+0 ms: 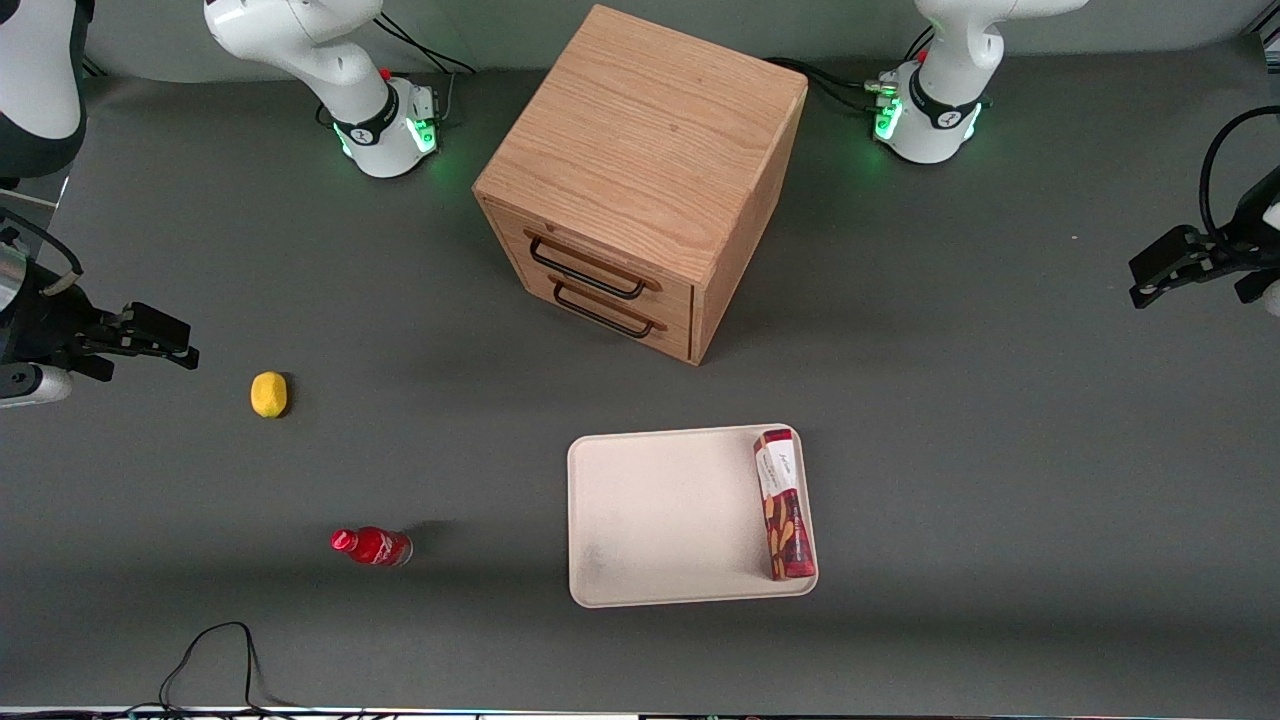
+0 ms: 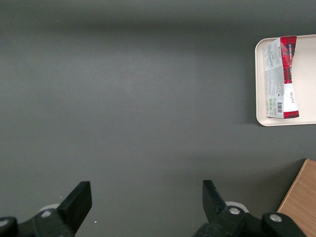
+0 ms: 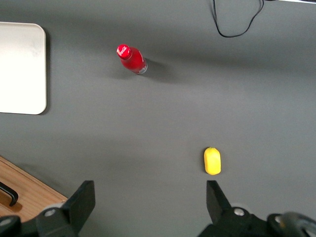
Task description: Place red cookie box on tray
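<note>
The red cookie box (image 1: 783, 503) lies flat in the cream-white tray (image 1: 660, 520), along the rim on the working arm's side. It also shows in the left wrist view (image 2: 282, 77) on the tray (image 2: 308, 113). My left gripper (image 1: 1165, 266) hangs high above bare table at the working arm's end, well away from the tray. Its fingers (image 2: 79, 200) are wide open with nothing between them.
A wooden drawer cabinet (image 1: 640, 180) with two black handles stands mid-table, farther from the front camera than the tray. A small red bottle (image 1: 372, 546) and a yellow lemon-like object (image 1: 268, 394) lie toward the parked arm's end. A black cable (image 1: 210, 660) loops at the front edge.
</note>
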Robot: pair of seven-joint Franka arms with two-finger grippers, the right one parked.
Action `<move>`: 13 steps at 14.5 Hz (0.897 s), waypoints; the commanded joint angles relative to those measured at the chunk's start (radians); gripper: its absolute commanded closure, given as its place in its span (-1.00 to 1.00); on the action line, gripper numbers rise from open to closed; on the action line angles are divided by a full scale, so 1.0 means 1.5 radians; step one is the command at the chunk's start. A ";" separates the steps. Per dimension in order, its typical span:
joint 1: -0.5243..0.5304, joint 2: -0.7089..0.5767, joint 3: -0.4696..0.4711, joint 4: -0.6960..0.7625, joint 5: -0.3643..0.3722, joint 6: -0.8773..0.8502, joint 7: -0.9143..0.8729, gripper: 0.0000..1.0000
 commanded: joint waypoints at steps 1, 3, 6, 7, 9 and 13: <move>-0.007 -0.022 0.020 -0.025 -0.002 0.018 0.008 -1.00; -0.027 -0.018 0.043 -0.011 -0.001 0.019 0.016 -1.00; -0.020 -0.020 0.050 -0.011 -0.036 0.005 0.031 -1.00; -0.012 -0.021 0.043 -0.011 -0.043 -0.010 0.031 -1.00; -0.013 -0.024 0.027 -0.008 -0.039 -0.028 0.013 -1.00; -0.040 -0.023 0.028 -0.007 -0.034 -0.030 -0.035 -1.00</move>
